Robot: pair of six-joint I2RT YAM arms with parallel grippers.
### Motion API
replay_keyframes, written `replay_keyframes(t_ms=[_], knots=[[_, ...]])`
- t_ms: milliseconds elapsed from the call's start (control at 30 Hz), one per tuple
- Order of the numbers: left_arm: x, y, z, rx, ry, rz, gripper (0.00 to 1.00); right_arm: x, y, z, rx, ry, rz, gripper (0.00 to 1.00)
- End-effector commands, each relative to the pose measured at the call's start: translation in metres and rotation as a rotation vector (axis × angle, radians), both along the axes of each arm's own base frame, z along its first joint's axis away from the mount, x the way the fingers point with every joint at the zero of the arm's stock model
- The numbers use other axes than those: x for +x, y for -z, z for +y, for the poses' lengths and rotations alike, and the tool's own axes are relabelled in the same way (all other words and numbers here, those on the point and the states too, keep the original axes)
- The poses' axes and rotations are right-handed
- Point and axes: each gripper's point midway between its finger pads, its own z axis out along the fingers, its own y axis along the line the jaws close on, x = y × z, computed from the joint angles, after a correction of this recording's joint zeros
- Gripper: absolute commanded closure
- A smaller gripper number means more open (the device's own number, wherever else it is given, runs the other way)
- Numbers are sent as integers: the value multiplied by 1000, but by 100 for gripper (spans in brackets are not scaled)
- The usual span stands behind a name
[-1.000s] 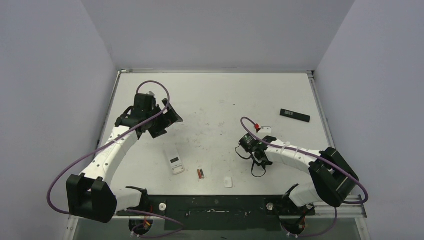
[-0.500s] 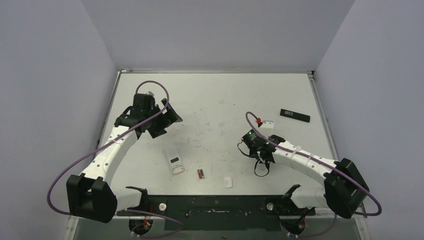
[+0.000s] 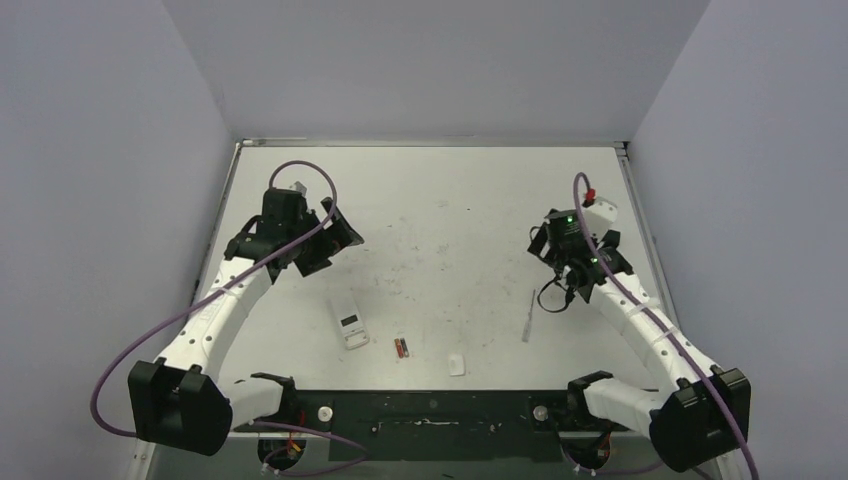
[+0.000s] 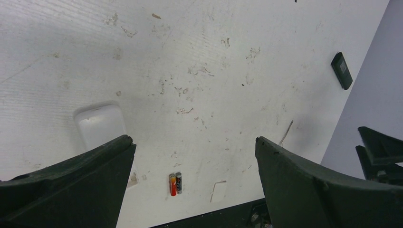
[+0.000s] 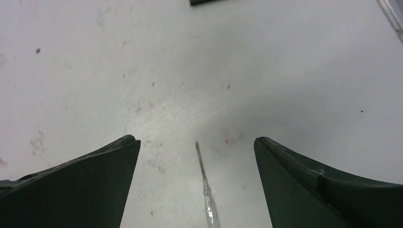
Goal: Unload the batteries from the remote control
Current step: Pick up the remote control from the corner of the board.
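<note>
2 batteries [image 3: 401, 348], touching side by side, lie near the white remote [image 3: 351, 325]

You have one flat white tabletop [image 3: 440, 200], scuffed with dark marks, enclosed left, back and right by plain pale lilac-grey walls [image 3: 430, 60], evenly lit.

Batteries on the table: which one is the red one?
The reddish battery is the one of the pair lying nearer the white remote. The dark battery lies right beside it, on the side away from that remote.
</note>
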Motion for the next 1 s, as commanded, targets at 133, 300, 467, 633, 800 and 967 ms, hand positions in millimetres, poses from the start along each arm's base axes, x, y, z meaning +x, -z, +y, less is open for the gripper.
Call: replay_keyframes(t_ms=[133, 300, 467, 633, 800, 967], knots=[[-6, -7, 1, -16, 18, -53, 3, 47, -13, -76, 175, 427, -56, 1], [-8, -6, -3, -26, 48, -48, 3, 67, -7, -97, 145, 517, 63, 6], [-9, -6, -4, -20, 74, -42, 3, 108, -4, -88, 152, 360, 96, 7], [-12, -5, -4, -14, 96, -46, 3, 141, 3, -78, 28, 12, 131, 7], [-15, -2, -6, -22, 106, -39, 3, 138, 31, -138, 77, 177, 202, 9], [-14, -3, -7, -27, 112, -43, 3, 151, 43, -167, 80, 200, 192, 8]])
